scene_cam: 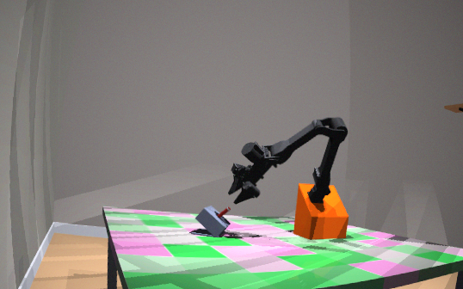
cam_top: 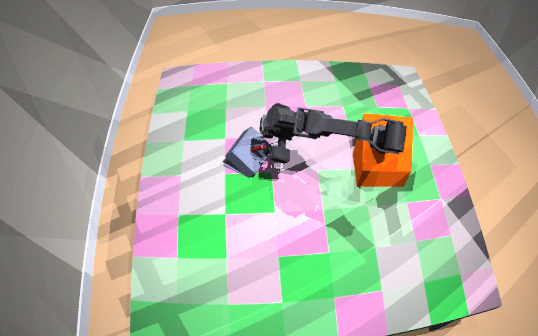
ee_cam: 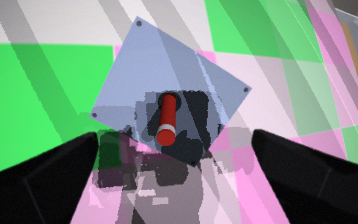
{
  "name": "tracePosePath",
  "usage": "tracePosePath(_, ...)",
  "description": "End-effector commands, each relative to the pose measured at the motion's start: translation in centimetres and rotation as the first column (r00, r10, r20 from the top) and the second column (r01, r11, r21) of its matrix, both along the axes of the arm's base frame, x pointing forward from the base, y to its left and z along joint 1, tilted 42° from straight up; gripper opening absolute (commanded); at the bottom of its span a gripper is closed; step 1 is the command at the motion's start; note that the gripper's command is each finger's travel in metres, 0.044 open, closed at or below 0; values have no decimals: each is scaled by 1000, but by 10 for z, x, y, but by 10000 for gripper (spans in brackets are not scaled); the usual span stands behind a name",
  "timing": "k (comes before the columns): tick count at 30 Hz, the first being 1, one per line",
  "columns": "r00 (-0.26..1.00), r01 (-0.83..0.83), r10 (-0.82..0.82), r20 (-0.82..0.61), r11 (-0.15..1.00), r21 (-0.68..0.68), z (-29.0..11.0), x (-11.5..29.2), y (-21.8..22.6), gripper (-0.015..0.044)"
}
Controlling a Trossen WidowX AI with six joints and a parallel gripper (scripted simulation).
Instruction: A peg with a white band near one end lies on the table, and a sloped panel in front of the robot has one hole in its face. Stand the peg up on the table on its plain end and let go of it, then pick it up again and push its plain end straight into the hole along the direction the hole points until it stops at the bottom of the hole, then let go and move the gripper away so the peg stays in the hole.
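Observation:
The red peg (ee_cam: 168,119) (scene_cam: 223,212) (cam_top: 257,148) sticks out of the hole in the sloped blue-grey panel (ee_cam: 130,65) (scene_cam: 209,220) (cam_top: 241,152). Its plain end is inside the hole and its white band is at the outer end. My gripper (ee_cam: 176,138) (scene_cam: 243,192) (cam_top: 274,161) is open and empty. It hangs off the peg's banded end, clear of it, with the fingers wide apart on either side in the wrist view.
The orange base block (cam_top: 382,160) (scene_cam: 319,212) of the arm stands to the right of the panel. The checkered green, pink and white mat (cam_top: 251,270) (scene_cam: 276,254) covers the table. A raised rim (cam_top: 121,100) runs round the floor's edge.

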State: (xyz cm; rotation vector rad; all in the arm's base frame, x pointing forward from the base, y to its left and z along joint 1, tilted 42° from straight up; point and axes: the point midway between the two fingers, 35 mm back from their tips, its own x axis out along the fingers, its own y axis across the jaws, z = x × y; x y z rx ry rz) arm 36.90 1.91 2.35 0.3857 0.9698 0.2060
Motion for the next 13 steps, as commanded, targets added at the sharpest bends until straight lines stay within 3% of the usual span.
tracePosePath(1,1000,-5,5,0,1000,2,4,-3,-1,440)
tracePosePath(13,1000,-3,3,0,1000,2,14,-10,-7,440)
